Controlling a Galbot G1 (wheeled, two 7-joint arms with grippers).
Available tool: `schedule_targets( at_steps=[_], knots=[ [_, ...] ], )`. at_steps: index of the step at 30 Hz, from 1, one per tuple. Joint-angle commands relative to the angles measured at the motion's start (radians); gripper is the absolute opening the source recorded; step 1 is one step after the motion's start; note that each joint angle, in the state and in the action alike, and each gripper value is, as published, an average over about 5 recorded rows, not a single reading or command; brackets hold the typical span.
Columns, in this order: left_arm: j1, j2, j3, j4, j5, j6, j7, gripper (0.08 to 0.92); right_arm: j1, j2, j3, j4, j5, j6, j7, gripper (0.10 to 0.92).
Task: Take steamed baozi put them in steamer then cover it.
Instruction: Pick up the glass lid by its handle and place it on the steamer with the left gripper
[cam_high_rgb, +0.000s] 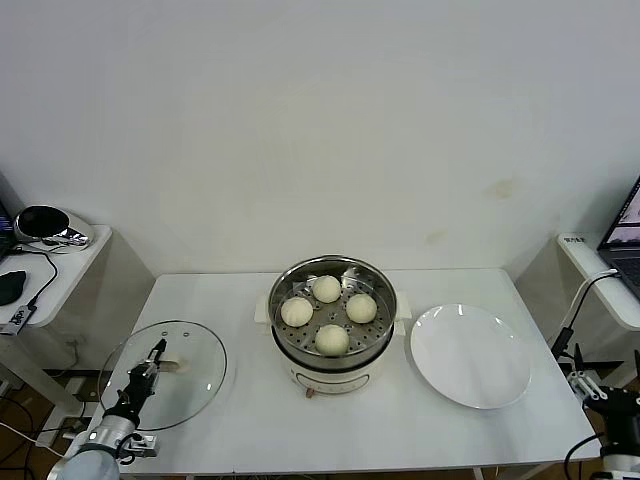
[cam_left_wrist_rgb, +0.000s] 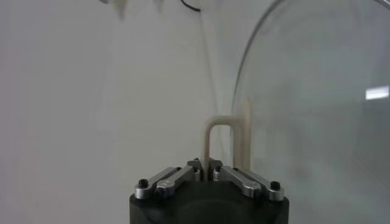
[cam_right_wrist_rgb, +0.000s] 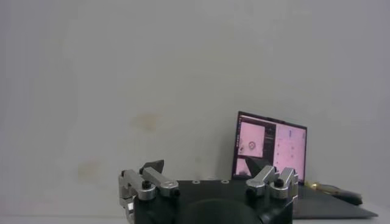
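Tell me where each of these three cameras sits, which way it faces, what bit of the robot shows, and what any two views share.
Head view: on the robot's head, looking down at the table, the steamer holding four buns, the plate; both arms show at the bottom corners.
Left wrist view: on the left arm, facing the glass lid; the left tool is shut on the lid's handle.
Right wrist view: on the right arm, facing the wall and a laptop; the right tool is open.
Shared: head and left wrist views both show the lid.

no readable text, laptop screen (cam_right_wrist_rgb: 271, 146) content too small to read
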Motion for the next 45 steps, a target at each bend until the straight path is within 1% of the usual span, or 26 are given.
schedule_targets(
  at_steps=[1,4,6,8,11,13,15,17,19,21,24,27,33,36,39,45],
  knots=[
    [0.17,0.016,-0.081,-0.359,-0.16,0.298,0.058,0.137,-0.002,-0.003,-0.027,0.003,-0.016,0.004,-0.003,0.823],
    [0.166,0.045,-0.081,-0.448,-0.227,0.402,0.155,0.137,-0.007,-0.004,-0.036,0.007,-0.028,0.008,-0.006,0.823],
    [0.148,0.072,-0.061,-0.492,-0.261,0.454,0.204,0.137,-0.012,-0.002,-0.042,0.01,-0.04,0.013,-0.008,0.823],
    [0.121,0.1,-0.027,-0.531,-0.293,0.501,0.24,0.137,-0.015,0.001,-0.047,0.012,-0.057,0.019,-0.01,0.823],
    [0.07,0.143,0.051,-0.584,-0.325,0.556,0.269,0.137,-0.017,0.011,-0.056,0.016,-0.081,0.027,-0.012,0.823],
    [0.023,0.178,0.132,-0.605,-0.352,0.589,0.269,0.137,-0.016,0.02,-0.061,0.018,-0.097,0.033,-0.013,0.823],
    [-0.046,0.213,0.25,-0.601,-0.379,0.625,0.259,0.137,-0.015,0.027,-0.065,0.019,-0.115,0.037,-0.013,0.823],
    [-0.141,0.239,0.383,-0.572,-0.393,0.657,0.244,0.137,-0.014,0.036,-0.069,0.021,-0.135,0.041,-0.01,0.823],
    [-0.25,0.245,0.506,-0.535,-0.391,0.693,0.245,0.137,-0.015,0.045,-0.073,0.025,-0.16,0.045,-0.004,0.823],
    [-0.362,0.223,0.613,-0.51,-0.369,0.742,0.275,0.137,-0.02,0.058,-0.08,0.033,-0.198,0.051,0.007,0.823],
    [-0.499,0.156,0.737,-0.489,-0.305,0.829,0.351,0.137,-0.029,0.075,-0.095,0.042,-0.25,0.056,0.026,0.823],
    [-0.575,0.093,0.809,-0.463,-0.229,0.874,0.428,0.137,-0.027,0.084,-0.102,0.042,-0.281,0.056,0.039,0.823],
    [-0.637,0.001,0.856,-0.411,-0.059,0.881,0.562,0.137,-0.022,0.09,-0.118,0.04,-0.298,0.065,0.042,0.823],
    [-0.653,-0.039,0.868,-0.394,0.014,0.882,0.614,0.137,-0.018,0.096,-0.127,0.032,-0.308,0.07,0.043,0.823],
    [-0.67,-0.084,0.876,-0.369,0.062,0.881,0.639,0.137,-0.017,0.098,-0.135,0.032,-0.313,0.075,0.043,0.823],
    [-0.685,-0.154,0.889,-0.318,0.094,0.88,0.636,0.137,-0.017,0.099,-0.143,0.031,-0.317,0.077,0.043,0.823]
  ],
)
